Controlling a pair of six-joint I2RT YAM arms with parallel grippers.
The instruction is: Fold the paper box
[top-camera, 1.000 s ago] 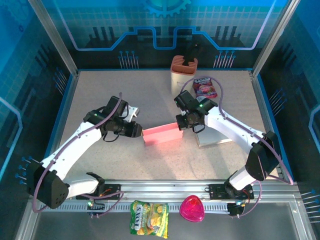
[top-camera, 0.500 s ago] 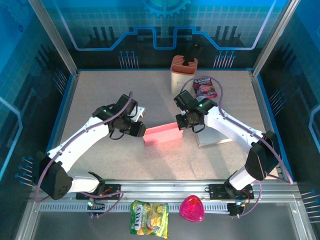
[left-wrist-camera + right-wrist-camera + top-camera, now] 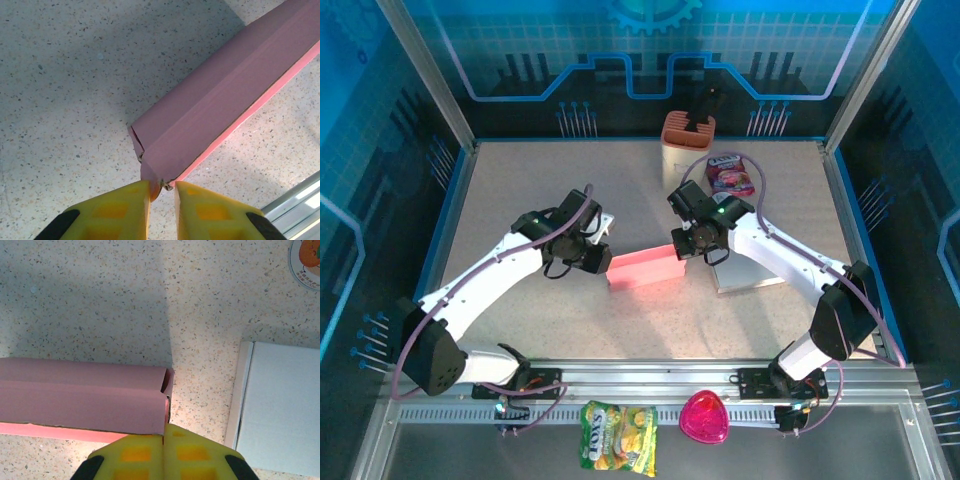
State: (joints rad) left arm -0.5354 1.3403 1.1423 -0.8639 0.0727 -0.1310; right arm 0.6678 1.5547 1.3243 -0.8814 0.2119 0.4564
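Mid-fold: my right gripper [image 3: 163, 440] pinches the pink box [image 3: 642, 268] at its right end, my left gripper [image 3: 162, 192] sits narrowly spread around the left corner; next I'd clamp that corner squarely

A long, narrow pink paper box [image 3: 642, 270] is held up above the middle of the speckled tabletop [image 3: 520, 190], running left to right with its right end slightly farther back. It is partly folded into a slim sleeve. A crease runs lengthwise along its dull pink top panels [image 3: 85, 400], and a brighter salmon strip edges the near side. Its left end [image 3: 150, 160] is creased and crumpled at the corner. The right end shows a small dark opening.
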